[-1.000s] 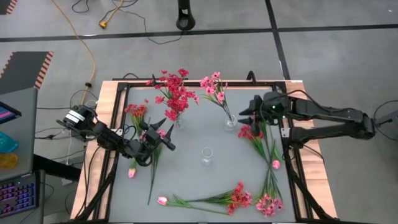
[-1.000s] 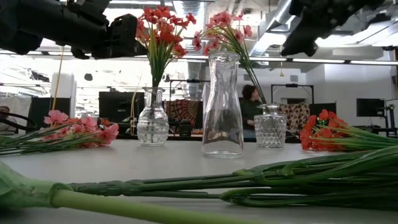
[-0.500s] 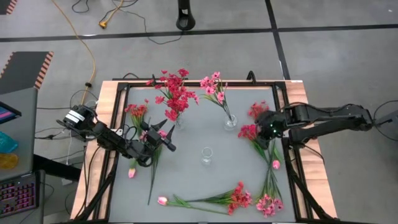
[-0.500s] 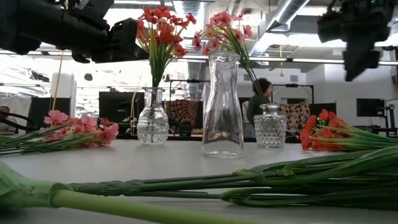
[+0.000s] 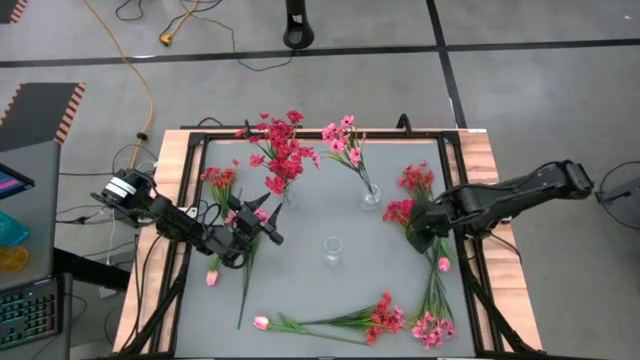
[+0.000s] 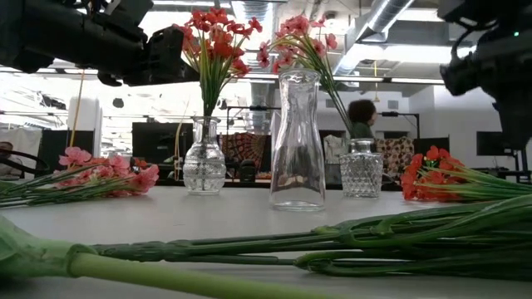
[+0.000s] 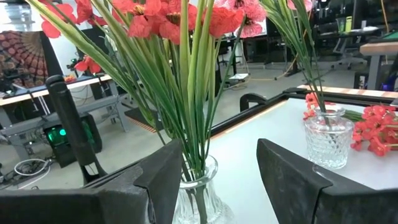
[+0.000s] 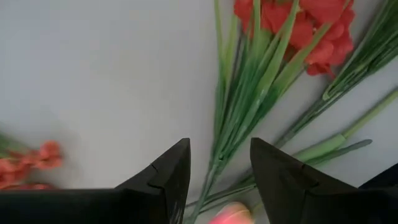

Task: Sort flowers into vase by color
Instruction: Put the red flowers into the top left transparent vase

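Note:
Red sprays stand in a glass vase (image 5: 287, 195) and light pink ones in a small cut-glass vase (image 5: 371, 197). A tall glass vase (image 5: 332, 250) holds nothing. My right gripper (image 8: 217, 168) is open and points down over a red spray (image 5: 400, 212) lying on the table's right side. Its fingers stand on either side of the green stems (image 8: 239, 118) without touching them. My left gripper (image 5: 262, 225) is open and hovers above pink blossoms (image 5: 245, 215) on the left, facing the red vase (image 7: 199, 193).
More flowers lie flat on the grey table: a red spray (image 5: 218, 180) at left, a red spray (image 5: 416, 178) at right, tulip buds (image 5: 212, 278) (image 5: 261, 323) (image 5: 443, 265), and red (image 5: 385, 318) and pink (image 5: 432, 328) sprays near the near edge. A black frame (image 5: 320, 132) rims the table.
My right gripper has moved from beside the pink vase toward the table's near edge and down, and tipped to point at the table over the red spray on the right. Nothing on the table has moved.

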